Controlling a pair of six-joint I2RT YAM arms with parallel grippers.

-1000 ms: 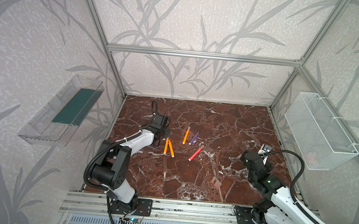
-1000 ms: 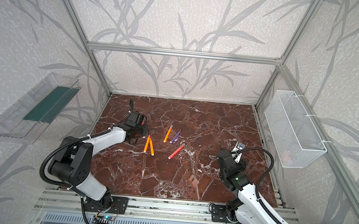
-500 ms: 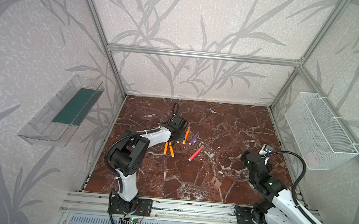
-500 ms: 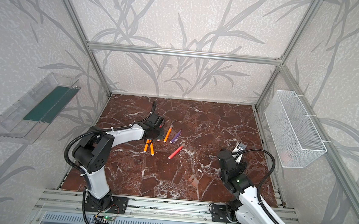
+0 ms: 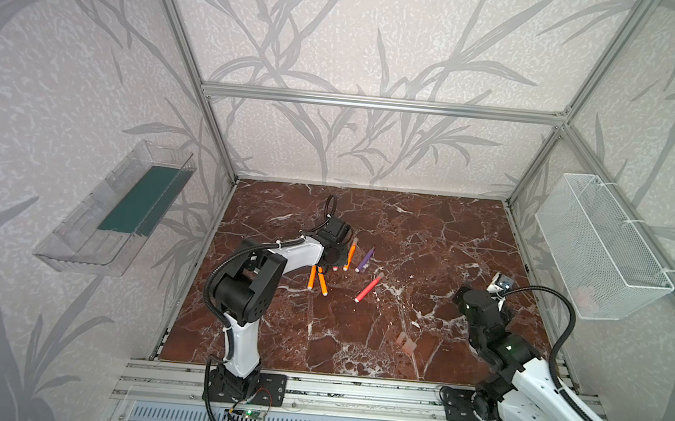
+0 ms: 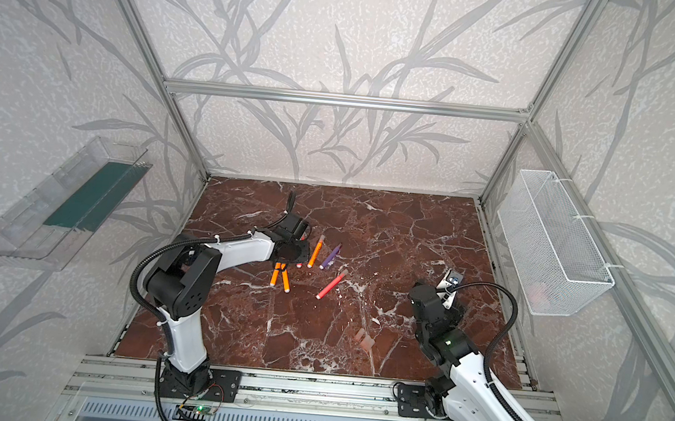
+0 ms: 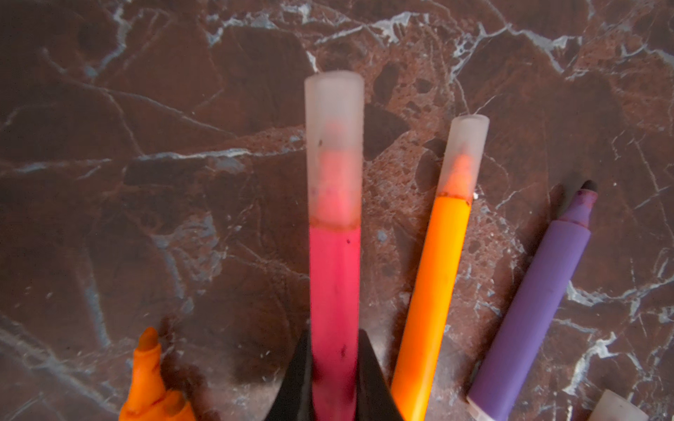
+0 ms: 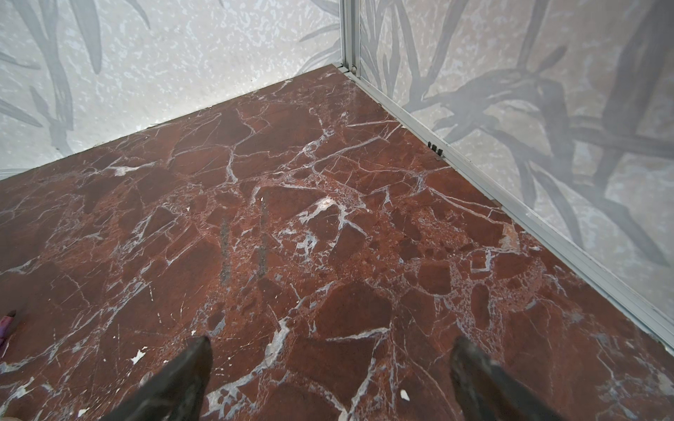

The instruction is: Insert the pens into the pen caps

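left end effector, pink pen between jaws

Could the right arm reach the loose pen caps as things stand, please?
Probably yes: the right pincer is open and empty, and only bare table lies between it and the pen caps nearby.
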